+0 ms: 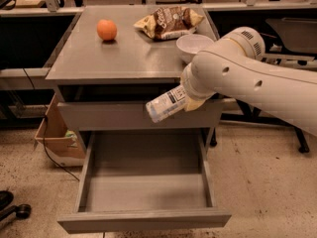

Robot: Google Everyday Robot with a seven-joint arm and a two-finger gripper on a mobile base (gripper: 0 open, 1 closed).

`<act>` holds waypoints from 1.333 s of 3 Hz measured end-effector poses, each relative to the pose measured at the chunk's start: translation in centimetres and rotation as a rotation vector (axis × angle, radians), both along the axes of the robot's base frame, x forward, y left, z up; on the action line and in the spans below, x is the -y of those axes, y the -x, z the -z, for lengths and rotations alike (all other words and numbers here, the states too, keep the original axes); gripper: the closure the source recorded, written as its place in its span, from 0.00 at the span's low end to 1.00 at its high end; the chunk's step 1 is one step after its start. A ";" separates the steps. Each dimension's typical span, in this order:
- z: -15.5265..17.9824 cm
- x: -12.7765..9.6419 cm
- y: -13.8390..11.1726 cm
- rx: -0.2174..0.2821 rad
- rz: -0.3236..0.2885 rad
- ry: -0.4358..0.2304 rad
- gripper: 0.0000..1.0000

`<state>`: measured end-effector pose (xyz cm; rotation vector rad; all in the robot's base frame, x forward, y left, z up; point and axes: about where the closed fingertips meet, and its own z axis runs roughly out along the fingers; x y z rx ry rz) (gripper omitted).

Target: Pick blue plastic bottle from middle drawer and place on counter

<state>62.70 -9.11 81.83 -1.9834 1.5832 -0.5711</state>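
My gripper (190, 103) is shut on the blue plastic bottle (166, 104), a pale bottle with a white printed label. It holds the bottle tilted in the air in front of the upper drawer front, above the open middle drawer (143, 182). The bottle sits just below the front edge of the counter (119, 53). My white arm (257, 78) reaches in from the right and hides most of the gripper. The drawer's grey tray floor shows nothing in it.
On the counter stand an orange (106, 29), a crumpled chip bag (168, 21) and a white bowl (194, 46) partly behind my arm. A cardboard box (57, 135) sits on the floor to the left of the cabinet.
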 end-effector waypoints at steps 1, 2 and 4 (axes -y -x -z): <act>0.0 0.0 0.0 0.001 0.000 0.000 1.00; -1.3 0.2 -0.3 0.037 0.002 0.001 1.00; -6.5 -0.4 -3.9 0.139 -0.014 -0.016 1.00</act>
